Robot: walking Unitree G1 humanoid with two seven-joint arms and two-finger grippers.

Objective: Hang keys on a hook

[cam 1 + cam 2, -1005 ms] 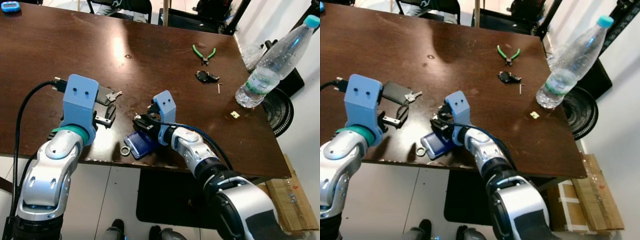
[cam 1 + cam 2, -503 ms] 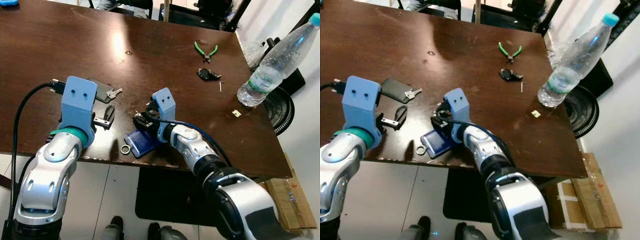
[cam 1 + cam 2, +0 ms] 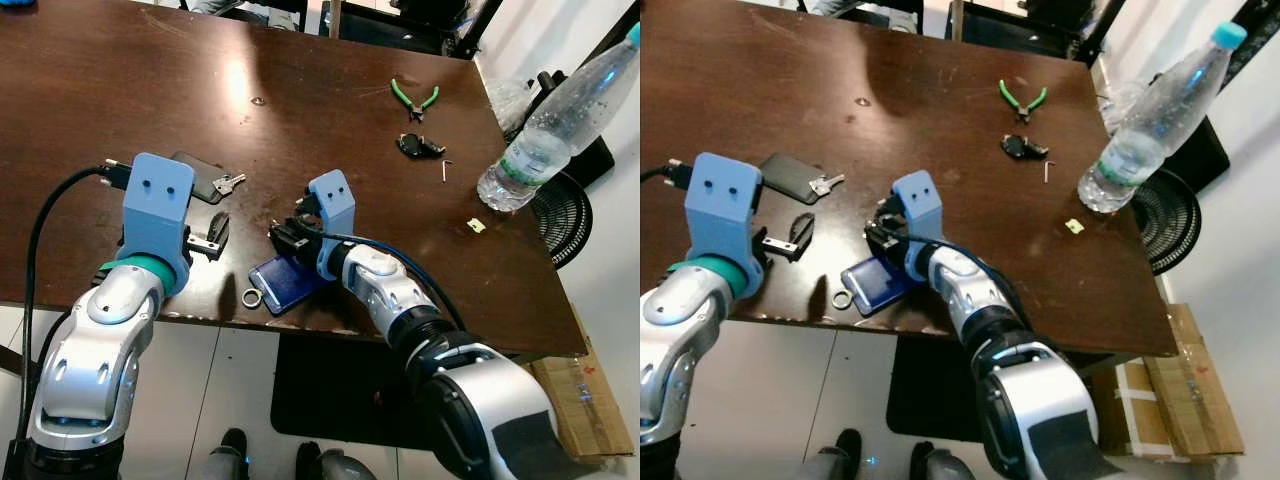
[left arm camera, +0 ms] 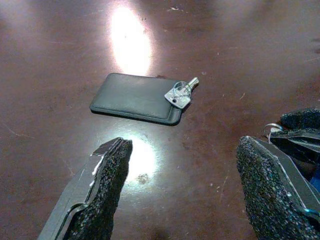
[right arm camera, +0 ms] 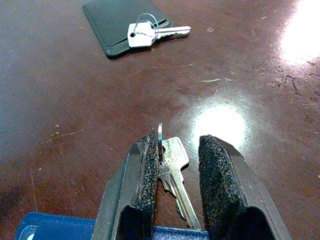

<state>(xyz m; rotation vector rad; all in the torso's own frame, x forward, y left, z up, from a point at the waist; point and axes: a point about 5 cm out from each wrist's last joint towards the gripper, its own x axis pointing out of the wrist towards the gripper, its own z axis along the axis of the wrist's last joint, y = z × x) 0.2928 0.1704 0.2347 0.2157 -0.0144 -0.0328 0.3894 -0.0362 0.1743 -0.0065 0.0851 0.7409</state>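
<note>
Metal and thin, the key (image 5: 172, 170) near the table's (image 3: 120, 60) front edge lies between the right gripper's (image 5: 175, 150) parted fingers, light, stiff, slippery, best pinched at its ring (image 5: 159, 134).

A workshop-like room is suggested: a scratched dark wooden worktop (image 3: 330, 70) is strewn with green-handled pliers (image 3: 414, 98), a small hex key (image 3: 444, 171) and a water bottle (image 3: 550, 125), with flattened cardboard (image 3: 578, 390) seen on the floor

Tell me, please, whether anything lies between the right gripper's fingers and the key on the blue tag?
Nothing visible does. In the right wrist view the silver key already lies between the right gripper's open fingers, its ring against one pad, on bare table. The blue tag sits in front of it. No hook can be seen.
</note>
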